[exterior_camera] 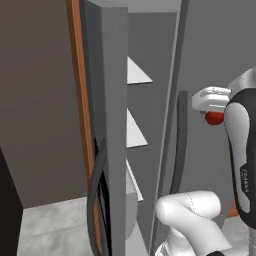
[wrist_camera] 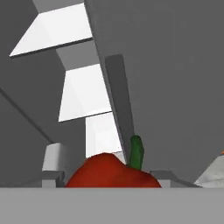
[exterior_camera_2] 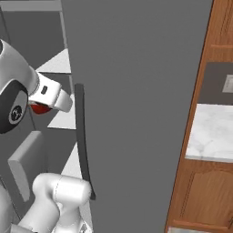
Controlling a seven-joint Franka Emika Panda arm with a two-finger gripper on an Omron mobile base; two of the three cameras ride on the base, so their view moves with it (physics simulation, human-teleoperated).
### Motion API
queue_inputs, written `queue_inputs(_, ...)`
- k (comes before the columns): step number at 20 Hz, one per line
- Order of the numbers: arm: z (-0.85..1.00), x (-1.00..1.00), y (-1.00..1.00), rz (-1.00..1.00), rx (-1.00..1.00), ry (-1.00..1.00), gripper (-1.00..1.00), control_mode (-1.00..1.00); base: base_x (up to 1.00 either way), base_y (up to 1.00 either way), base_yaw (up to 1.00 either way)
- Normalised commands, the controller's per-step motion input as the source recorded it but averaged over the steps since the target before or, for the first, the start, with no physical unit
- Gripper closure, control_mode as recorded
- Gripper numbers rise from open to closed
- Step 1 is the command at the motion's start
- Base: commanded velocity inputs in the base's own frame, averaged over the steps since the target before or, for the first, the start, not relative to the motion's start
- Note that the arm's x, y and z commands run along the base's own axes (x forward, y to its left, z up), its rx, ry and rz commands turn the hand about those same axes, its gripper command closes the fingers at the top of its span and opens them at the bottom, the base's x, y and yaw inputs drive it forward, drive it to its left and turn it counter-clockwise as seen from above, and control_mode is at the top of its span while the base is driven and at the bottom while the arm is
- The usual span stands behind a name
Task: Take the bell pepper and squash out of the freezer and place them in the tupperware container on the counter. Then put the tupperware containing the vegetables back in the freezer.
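One red bell pepper (wrist_camera: 111, 173) sits gripped in the claw (exterior_camera: 214, 118) — beside three white freezer shelves (wrist_camera: 85, 92).

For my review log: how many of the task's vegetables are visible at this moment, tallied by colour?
Red: 1, the bell pepper, at the end effector.
Green: 0, just the pepper's stem in the hand view.
Total: 1

wider grey door (exterior_camera_2: 136, 91) shut | dark wall (exterior_camera: 35, 100) left | wooden cabinet (exterior_camera_2: 205, 200) right

red bell pepper (wrist_camera: 111, 174), green stem; grey freezer (exterior_camera: 112, 100), white shelves.
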Motion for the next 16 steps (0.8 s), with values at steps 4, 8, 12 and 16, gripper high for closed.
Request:
queue_inputs(4, 0.0, 0.0, 0.0, 0.0, 0.0, 0.0, 1.0, 1.0, -0.62, -0.9, -0.16)
queue_inputs(8, 0.0, 0.0, 0.0, 0.0, 0.0, 0.0, 1.0, 1.0, 0.04, -1.0, -0.12)
queue_inputs(12, 0.0, 0.0, 0.0, 0.0, 0.0, 0.0, 1.0, 1.0, 0.28, -1.0, -0.06)
queue_inputs(16, 0.0, 0.0, 0.0, 0.0, 0.0, 0.0, 1.0, 1.0, 0.39, -1.0, -0.02)
